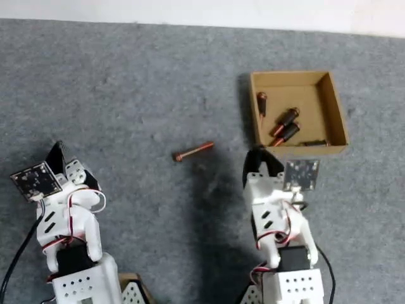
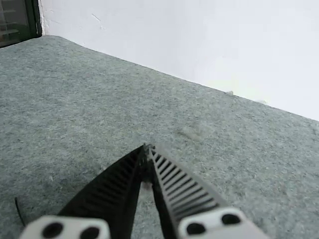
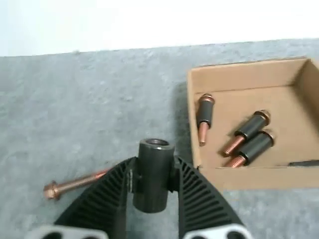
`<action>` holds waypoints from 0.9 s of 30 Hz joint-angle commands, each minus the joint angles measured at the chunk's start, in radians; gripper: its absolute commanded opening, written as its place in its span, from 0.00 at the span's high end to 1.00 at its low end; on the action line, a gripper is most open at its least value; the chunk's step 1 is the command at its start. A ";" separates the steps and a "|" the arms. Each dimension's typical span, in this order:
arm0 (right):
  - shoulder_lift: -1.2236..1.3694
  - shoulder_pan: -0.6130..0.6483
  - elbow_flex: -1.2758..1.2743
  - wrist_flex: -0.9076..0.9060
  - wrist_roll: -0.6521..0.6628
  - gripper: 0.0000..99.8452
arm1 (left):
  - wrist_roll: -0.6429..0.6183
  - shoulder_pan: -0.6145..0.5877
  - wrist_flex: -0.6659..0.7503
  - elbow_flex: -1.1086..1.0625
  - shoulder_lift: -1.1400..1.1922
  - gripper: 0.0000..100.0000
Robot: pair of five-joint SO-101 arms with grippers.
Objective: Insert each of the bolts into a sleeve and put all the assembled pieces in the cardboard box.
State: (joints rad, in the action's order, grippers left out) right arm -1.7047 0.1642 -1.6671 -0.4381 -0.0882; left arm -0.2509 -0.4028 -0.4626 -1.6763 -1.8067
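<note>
A loose copper bolt lies on the grey carpet left of the cardboard box; it also appears as the bolt in the right wrist view. Inside the box lie three assembled bolt-and-sleeve pieces and a dark piece near the front wall. My right gripper is shut on a black sleeve, held upright just in front of the box's near left corner. My left gripper is shut with nothing in it, over bare carpet at the left.
The grey carpet spreads around both arms. A white wall rises beyond the carpet's far edge. A dark window frame sits at the corner.
</note>
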 commanded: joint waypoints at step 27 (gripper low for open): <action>-0.133 -0.231 -0.105 0.013 0.012 0.99 | 0.292 0.268 -0.043 -0.010 0.004 0.99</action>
State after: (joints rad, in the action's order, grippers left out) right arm -1.8136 -0.0537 -1.6732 -0.4365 -0.0882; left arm -0.0575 -0.2555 -0.4657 -1.6763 -1.8067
